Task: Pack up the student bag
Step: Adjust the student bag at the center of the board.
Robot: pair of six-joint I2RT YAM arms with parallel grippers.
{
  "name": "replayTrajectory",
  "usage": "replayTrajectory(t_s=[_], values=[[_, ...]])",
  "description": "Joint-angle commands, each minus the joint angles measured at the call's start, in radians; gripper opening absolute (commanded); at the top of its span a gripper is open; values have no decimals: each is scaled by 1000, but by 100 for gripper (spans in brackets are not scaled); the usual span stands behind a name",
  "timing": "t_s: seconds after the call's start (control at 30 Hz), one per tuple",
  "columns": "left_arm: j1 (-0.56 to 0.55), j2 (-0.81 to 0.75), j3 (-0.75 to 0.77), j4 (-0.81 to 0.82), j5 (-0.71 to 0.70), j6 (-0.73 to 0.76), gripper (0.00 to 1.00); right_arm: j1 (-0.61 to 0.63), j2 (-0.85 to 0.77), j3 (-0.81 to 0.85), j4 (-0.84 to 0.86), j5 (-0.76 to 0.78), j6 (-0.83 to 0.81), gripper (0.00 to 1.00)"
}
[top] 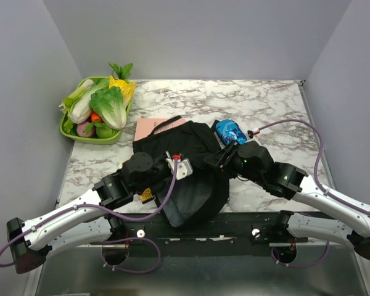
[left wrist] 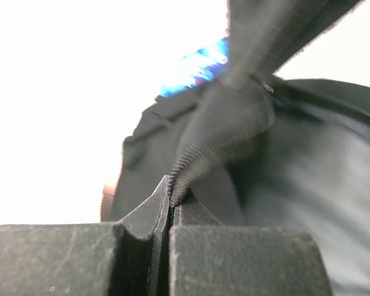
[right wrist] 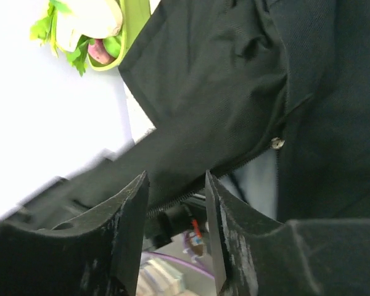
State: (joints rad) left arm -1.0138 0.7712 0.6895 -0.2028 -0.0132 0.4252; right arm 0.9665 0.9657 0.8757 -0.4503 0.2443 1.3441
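Observation:
The student bag (top: 191, 148), a floppy black backpack, lies in the middle of the marble table. My left gripper (top: 186, 168) is over its near left part. In the left wrist view that gripper (left wrist: 171, 191) is shut on the toothed zipper edge of the bag (left wrist: 308, 160), and the edge rises from between its tips. My right gripper (top: 211, 161) comes in from the right. Seen from its own wrist, the right gripper (right wrist: 176, 185) is open, and the zipper edge of the bag (right wrist: 222, 74) runs across the gap between its fingers.
A blue patterned glasses case (top: 231, 131) lies just behind the bag's right side, also in the left wrist view (left wrist: 197, 71). A pink book (top: 153, 126) sticks out from under the bag's far left. A green tray (top: 71, 131) of toy vegetables sits at the back left.

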Motion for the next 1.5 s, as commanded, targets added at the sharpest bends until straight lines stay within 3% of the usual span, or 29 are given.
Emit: replayTrajectory(t_s=[0.0, 0.07, 0.2, 0.33, 0.47, 0.63, 0.77, 0.97, 1.13, 1.27, 1.47], values=[[37, 26, 117, 441, -209, 294, 0, -2, -64, 34, -76, 118, -158, 57], [53, 68, 171, 567, -223, 384, 0, -2, -85, 34, -122, 156, -175, 59], [93, 114, 251, 643, -225, 432, 0, 0, -169, -7, -143, 159, -201, 58], [106, 148, 289, 686, -188, 460, 0, 0, -197, -112, -85, 31, -224, 58], [119, 195, 340, 691, -166, 471, 0, 24, -81, -168, 17, -124, -278, 57], [165, 227, 295, 718, -166, 495, 0, 66, 105, -109, -42, -73, -244, 57], [271, 267, 269, 677, -192, 399, 0, 64, 116, -115, -108, 29, -215, 63], [376, 345, 280, 617, -177, 322, 0, 66, -31, -211, -146, 145, -152, 68], [385, 445, 418, 589, -145, 242, 0, 64, -87, -308, -149, 139, -70, 70], [370, 510, 513, 475, -47, 172, 0, 66, -73, -340, -171, 130, -10, 70], [284, 467, 385, 297, 71, 188, 0, 63, -82, -359, -177, 193, 1, 72]])
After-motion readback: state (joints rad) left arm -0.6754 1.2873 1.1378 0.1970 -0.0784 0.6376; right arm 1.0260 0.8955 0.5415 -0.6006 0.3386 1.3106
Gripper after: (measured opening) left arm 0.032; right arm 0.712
